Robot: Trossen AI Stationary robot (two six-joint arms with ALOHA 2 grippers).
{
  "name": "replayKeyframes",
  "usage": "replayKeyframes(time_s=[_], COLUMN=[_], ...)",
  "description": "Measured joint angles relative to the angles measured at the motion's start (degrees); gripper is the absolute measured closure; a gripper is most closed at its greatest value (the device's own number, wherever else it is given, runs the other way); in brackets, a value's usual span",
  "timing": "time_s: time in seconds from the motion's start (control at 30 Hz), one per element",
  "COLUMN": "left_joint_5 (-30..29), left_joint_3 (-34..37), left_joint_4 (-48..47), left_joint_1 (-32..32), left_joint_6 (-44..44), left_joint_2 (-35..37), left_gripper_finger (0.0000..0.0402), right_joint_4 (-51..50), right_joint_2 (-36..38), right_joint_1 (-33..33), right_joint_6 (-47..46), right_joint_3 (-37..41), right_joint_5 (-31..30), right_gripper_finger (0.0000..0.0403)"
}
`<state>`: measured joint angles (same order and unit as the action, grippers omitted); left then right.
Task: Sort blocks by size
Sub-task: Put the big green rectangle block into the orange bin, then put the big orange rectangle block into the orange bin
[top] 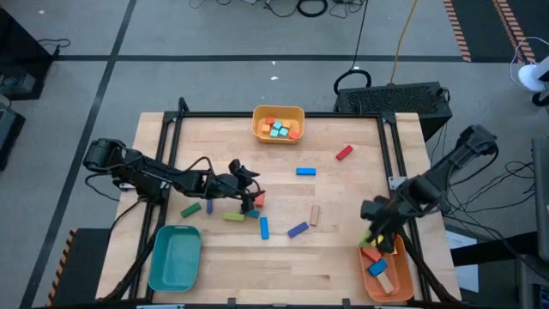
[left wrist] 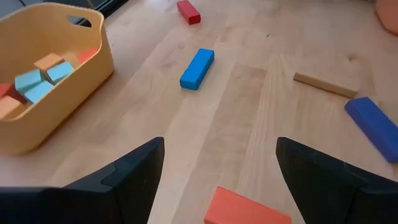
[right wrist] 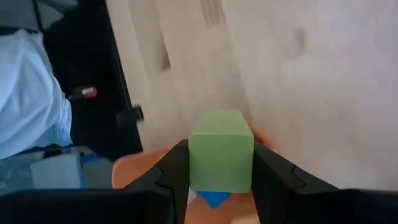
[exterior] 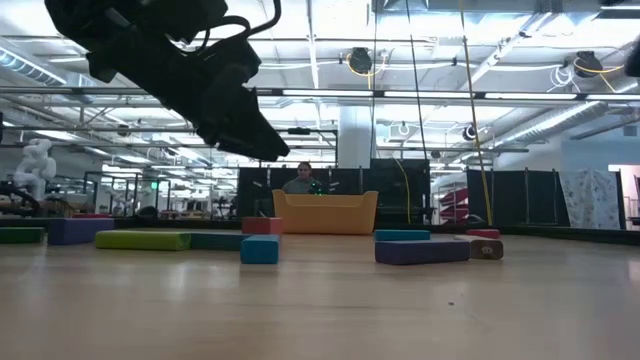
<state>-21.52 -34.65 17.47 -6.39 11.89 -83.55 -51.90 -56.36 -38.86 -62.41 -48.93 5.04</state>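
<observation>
My left gripper (top: 250,194) is open and hangs above the table's middle left; an orange-red block (left wrist: 247,210) lies on the wood below the gap between its fingers. My right gripper (top: 376,233) is shut on a green block (right wrist: 221,151) over the far end of the orange tray (top: 396,279), which holds several blocks. Loose blocks lie on the table: green (top: 190,209), yellow-green (top: 233,216), blue (top: 264,227), purple-blue (top: 298,229), tan (top: 315,215), blue (top: 305,171) and red (top: 344,153). My right gripper pinches the green block's two opposite sides (right wrist: 198,163) between its two fingers. The fingers come from above, slanting down. The block is lifted clear, above the orange tray's rim (right wrist: 134,168) and a blue block (right wrist: 214,199) lying inside it.
A yellow tray (top: 294,113) with several small cubes stands at the far edge's middle. A teal tray (top: 174,256) sits at the near left. The black frame rails (top: 171,142) run along the table's left and right sides. Bare wood lies at the near middle.
</observation>
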Motion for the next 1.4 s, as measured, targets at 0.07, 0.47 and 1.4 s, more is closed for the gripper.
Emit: replayKeyframes(time_s=[0.07,0.47,1.4], left_joint_5=[0.0,0.1,3.7], left_joint_3=[0.0,0.0,0.0], left_joint_4=[-0.5,-3.6,-7.6], left_joint_1=[0.0,0.0,3.4], left_joint_6=[1.7,6.7,22.4], left_joint_2=[0.0,0.0,0.0], left_gripper_finger=[0.0091,0.0091,0.0091], right_joint_4=[-0.9,-0.9,-0.7], right_joint_2=[-0.8,-12.4,-21.2], right_joint_1=[-2.7,-14.4,-12.2], right_joint_6=[-5.1,-24.9,-17.4], right_joint_3=[0.0,0.0,0.0], right_joint_5=[1.6,16.7,21.2], right_gripper_finger=[0.0286,0.0283,0.0202])
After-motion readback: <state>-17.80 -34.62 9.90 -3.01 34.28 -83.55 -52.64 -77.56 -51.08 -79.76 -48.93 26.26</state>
